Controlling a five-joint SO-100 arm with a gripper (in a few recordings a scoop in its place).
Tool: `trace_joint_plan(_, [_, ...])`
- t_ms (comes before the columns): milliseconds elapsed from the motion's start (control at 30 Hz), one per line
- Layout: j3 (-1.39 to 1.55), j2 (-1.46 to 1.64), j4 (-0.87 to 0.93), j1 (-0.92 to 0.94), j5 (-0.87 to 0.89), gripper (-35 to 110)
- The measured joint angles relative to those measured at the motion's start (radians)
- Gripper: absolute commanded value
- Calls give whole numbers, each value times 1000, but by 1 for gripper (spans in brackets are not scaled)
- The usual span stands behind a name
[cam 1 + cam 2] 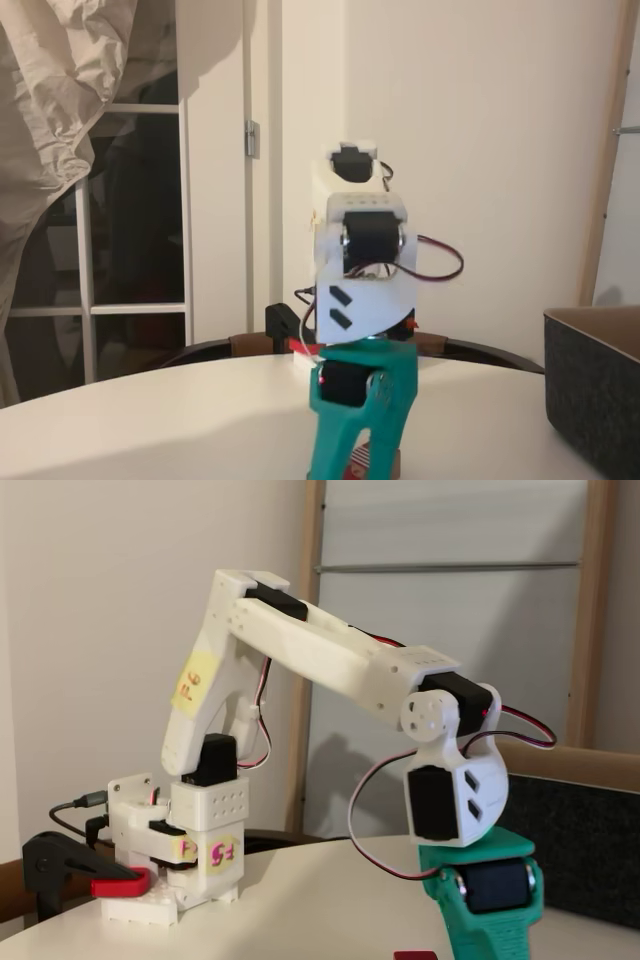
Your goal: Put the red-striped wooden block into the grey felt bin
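The red-striped wooden block (396, 464) stands on the white table at the lower edge of a fixed view, red with thin white stripes. My teal gripper (356, 470) points down at it at a slant. Stripes show through the gap between the fingers, and a tan edge shows right of the right finger (384, 440). The fingertips are cut off by the frame, so contact is unclear. From the side, the teal gripper (490, 942) hangs low under the white arm. The grey felt bin (596, 392) sits at the right; its dark wall and tan rim (585, 825) lie behind the gripper.
A red-and-black clamp (92, 878) holds the arm's white base (195, 865) to the round white table (150, 430). A small dark red patch (415, 955) lies left of the gripper at the frame's lower edge. A window and curtain stand behind.
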Motion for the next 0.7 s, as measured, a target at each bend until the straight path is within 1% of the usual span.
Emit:
trace_joint_plan(200, [-2, 23, 0, 0, -9, 30])
trace_joint_plan(267, [-2, 38, 3, 17, -41, 29])
trace_joint_plan(367, [-2, 63, 18, 55, -112, 32])
trace_joint_plan(433, [-2, 80, 51, 89, -195, 37])
trace_joint_plan(567, [-2, 117, 132, 127, -374, 51])
trace_joint_plan(700, [-2, 163, 227, 163, -595, 53])
